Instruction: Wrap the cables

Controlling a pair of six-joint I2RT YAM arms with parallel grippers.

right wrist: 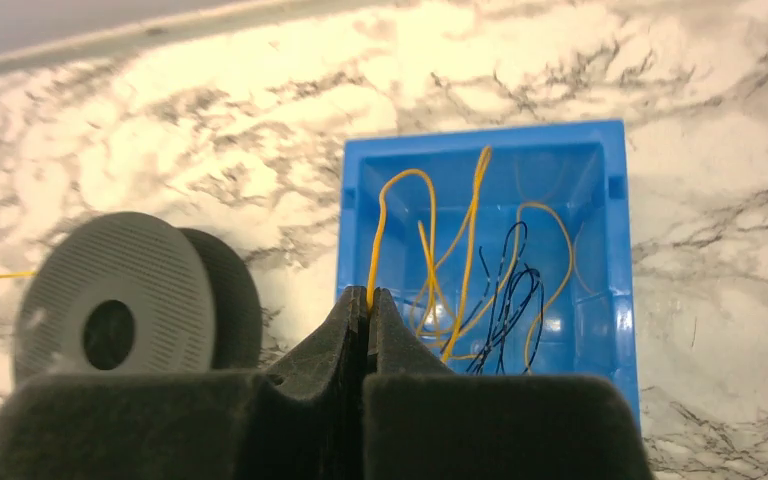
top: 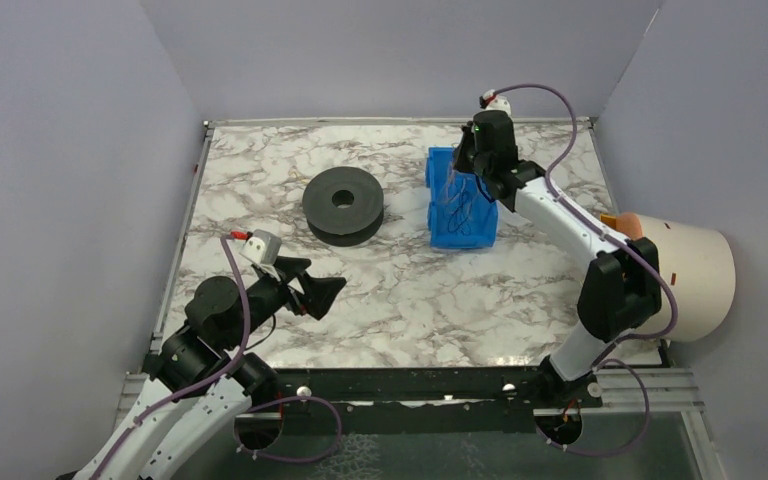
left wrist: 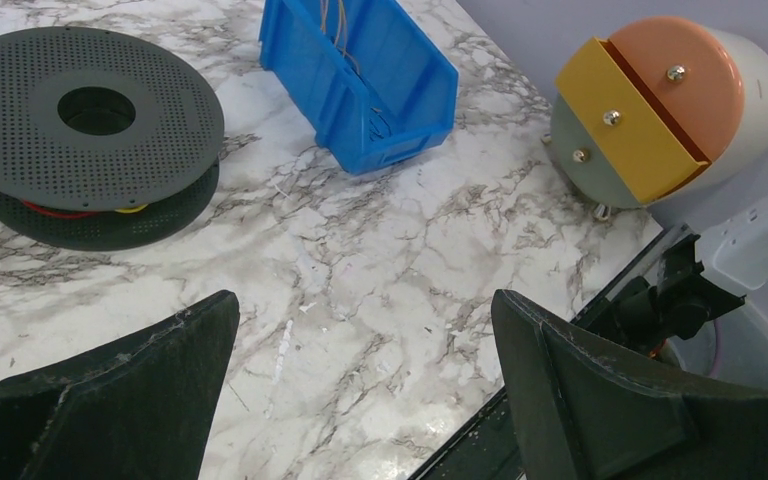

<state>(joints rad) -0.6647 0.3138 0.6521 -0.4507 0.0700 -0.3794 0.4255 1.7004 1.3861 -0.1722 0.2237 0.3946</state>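
Right gripper point(right wrist: 368, 296): pinched tight on one yellow cable point(right wrist: 373, 262), held just at the tips, above the blue bin point(right wrist: 480, 140).
Yellow cable: rising from the pinch, looping over, dropping back into the bin; far end lost among other strands.
Slip risk: thin strand, gripped only at the very tip; likely to slide out under a sharp pull.
Tangle risk: crossed with further yellow loops and with black cables point(right wrist: 505, 290); liable to drag the whole nest up instead of one strand.
Bin risk: light-looking, loose on the table point(top: 410, 290); apt to tip or skid toward the spool point(right wrist: 150, 270) if tugged by a caught loop.
Snag risk: bin rim and corner slots, possible catch points during the lift.
Spool: lying flat on one flange, left of the bin and well apart from it; red and yellow turns visible between the flanges in the left wrist view.
Wrapping risk: narrow gap between flanges; easy to lay cable over the top flange instead of into the groove; also apt to spin or shift, unheld.
Left gripper point(left wrist: 365, 312): spread wide, holding nothing, hovering high over the near side of the table, short of the spool.
Coordination risk: no hold on the spool yet; slack cable likely to spring loose without a second grip.
Domed unit point(left wrist: 660, 110): at the right table edge; possible knock on a wide swing back.
Progress: judged early, with one strand picked and the rest lying in the bin.
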